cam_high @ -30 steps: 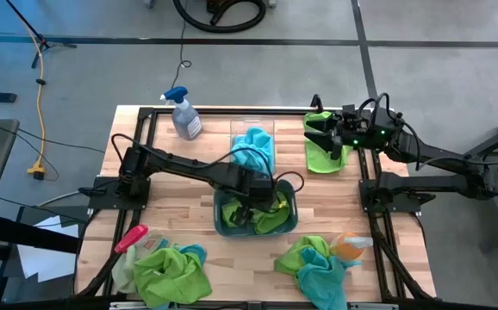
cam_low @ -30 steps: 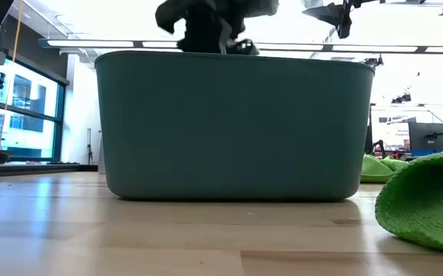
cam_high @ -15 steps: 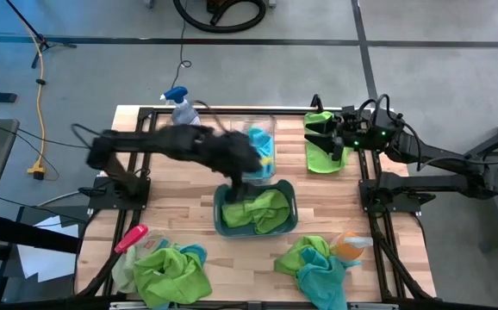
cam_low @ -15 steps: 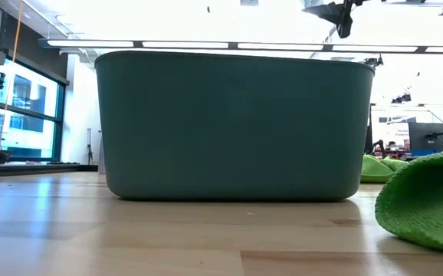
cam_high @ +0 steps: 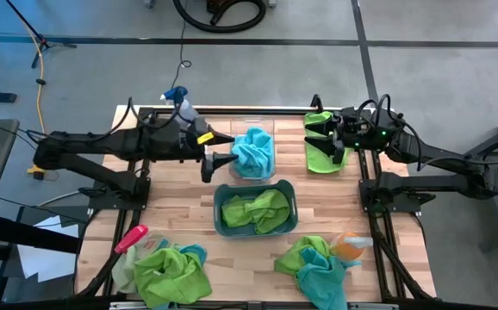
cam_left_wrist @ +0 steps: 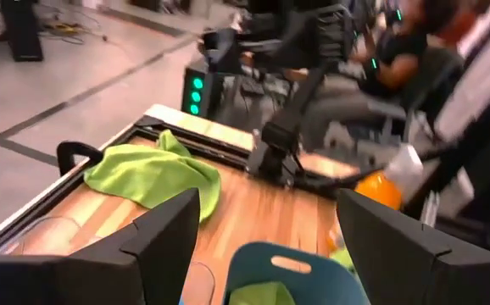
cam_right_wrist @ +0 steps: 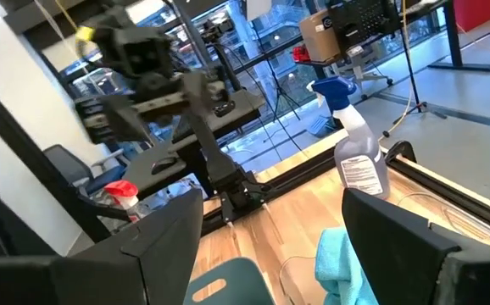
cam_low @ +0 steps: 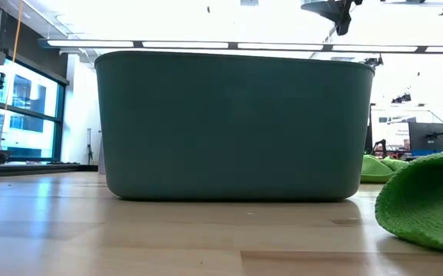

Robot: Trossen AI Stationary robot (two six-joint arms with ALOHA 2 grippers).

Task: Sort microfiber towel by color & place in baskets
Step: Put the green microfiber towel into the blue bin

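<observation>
Seen from above, the left gripper [cam_high: 208, 159], jaws spread and empty, hovers just beside the clear bin [cam_high: 253, 148] of blue towels [cam_high: 254, 151] near the worktop's far edge. The right gripper [cam_high: 315, 136], also spread, hovers over a green towel [cam_high: 320, 153] at the far right edge. The teal bin [cam_high: 256, 209] of green towels [cam_high: 258, 211] sits mid-worktop, mixed piles [cam_high: 170, 270] along the near edge; the low view shows only its wall [cam_low: 233, 126].

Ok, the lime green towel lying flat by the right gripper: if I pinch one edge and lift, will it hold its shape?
Probably not. The lime green towel lies draped and creased on the table, so it will likely hang limp from the pinch. It looks thin and soft, so probably light. Its free end may drag, so lift high.
</observation>
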